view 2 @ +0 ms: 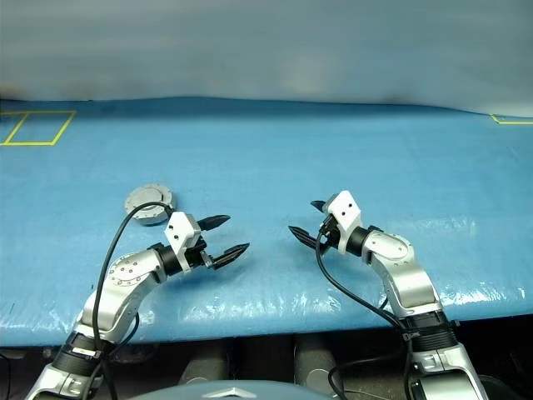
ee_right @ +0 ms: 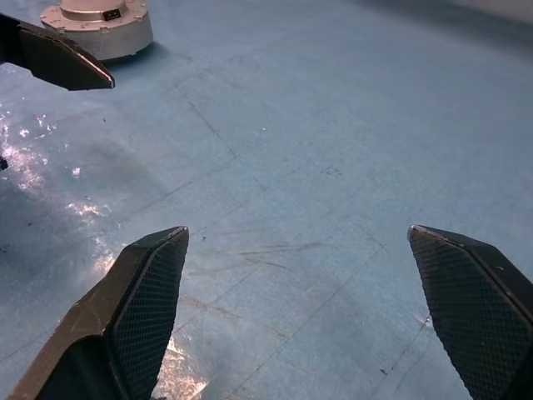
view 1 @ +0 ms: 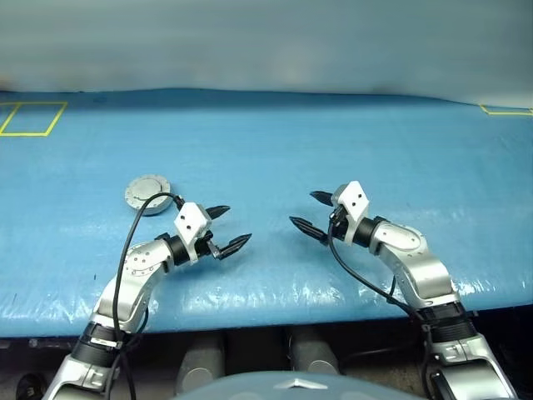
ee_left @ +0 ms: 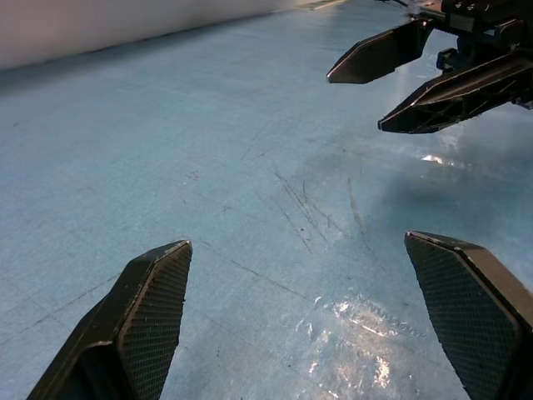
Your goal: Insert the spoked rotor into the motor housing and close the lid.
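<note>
One round grey assembly (view 1: 147, 193) sits on the blue table (view 1: 333, 142), plain grey face up, to the robot's left and just beyond the L arm. No separate spoked rotor or loose lid anywhere on the surface, so my read: rotor's in, lid's on the motor housing, job looks basically done, though the inside is hidden so can't confirm. L gripper (view 1: 223, 227) hovers low over the table, fingers spread wide, nothing in them, pointing inward twd the middle. R gripper (view 1: 313, 212) mirrors it, also wide open and empty, tips facing the L ones across a bare gap. Both arms well clear of the assembly.
</note>
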Available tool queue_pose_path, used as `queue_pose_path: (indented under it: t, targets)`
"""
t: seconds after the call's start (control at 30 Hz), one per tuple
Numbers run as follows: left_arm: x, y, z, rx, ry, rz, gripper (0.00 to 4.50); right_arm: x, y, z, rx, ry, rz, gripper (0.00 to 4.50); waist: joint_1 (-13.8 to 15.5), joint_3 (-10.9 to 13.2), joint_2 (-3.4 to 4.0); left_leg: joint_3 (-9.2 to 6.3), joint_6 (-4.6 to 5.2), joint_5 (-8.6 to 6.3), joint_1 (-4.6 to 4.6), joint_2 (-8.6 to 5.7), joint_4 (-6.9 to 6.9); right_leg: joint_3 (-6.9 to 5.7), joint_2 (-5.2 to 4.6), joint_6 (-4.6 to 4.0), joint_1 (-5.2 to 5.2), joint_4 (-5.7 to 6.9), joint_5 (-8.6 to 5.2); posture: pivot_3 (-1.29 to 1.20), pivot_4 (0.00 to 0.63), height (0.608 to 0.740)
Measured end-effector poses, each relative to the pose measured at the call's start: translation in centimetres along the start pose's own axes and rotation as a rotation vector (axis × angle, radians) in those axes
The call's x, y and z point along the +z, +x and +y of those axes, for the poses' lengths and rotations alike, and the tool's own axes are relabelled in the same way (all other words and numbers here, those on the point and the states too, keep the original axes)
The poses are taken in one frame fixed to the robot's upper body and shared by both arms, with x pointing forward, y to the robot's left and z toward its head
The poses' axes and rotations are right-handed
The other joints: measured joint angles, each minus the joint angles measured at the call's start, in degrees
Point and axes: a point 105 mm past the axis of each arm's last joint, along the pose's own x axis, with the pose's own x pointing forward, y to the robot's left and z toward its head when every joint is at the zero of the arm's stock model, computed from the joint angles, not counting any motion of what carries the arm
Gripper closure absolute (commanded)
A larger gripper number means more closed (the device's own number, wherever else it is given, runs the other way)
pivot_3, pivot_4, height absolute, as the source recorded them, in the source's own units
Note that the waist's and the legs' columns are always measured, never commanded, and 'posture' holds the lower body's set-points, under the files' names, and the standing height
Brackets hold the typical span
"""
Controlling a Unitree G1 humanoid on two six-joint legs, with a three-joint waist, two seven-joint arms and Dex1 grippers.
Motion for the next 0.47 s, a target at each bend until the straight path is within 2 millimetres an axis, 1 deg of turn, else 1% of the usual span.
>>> queue_pose_path:
  t: [0.23, 0.4, 0.47]
  targets:
    - [0.15, 0.59, -0.12, 0.017, -0.014, -0.011, 0.0, 0.11, -0.17, -0.22, -0.01, 0.007, -0.006, 0.04, 0.1, 0.0, 0.0, 0.0, 0.0, 0.0, 0.0, -0.01, 0.01, 0.01, -0.01, 0.02, 0.01, 0.0, 0.01, 0.0, 0.15, 0.74]
    - [0.19, 0.79, -0.31, 0.017, -0.024, -0.019, 0.0, 0.83, 0.05, -0.45, -0.004, -0.013, -0.019, 0.04, 0.0, 0.0, 0.0, 0.0, 0.0, 0.0, 0.02, 0.0, 0.03, 0.01, 0.01, 0.02, 0.02, 0.04, 0.02, 0.0, 0.15, 0.74]
    - [0.22, 0.79, -0.31, 0.018, -0.023, -0.019, 0.0, 0.8, 0.07, -0.43, -0.003, -0.011, -0.017, 0.04, 0.0, 0.0, 0.0, 0.0, 0.0, 0.0, 0.02, -0.01, 0.04, 0.01, 0.0, 0.02, 0.03, 0.03, 0.02, 0.0, 0.15, 0.74]
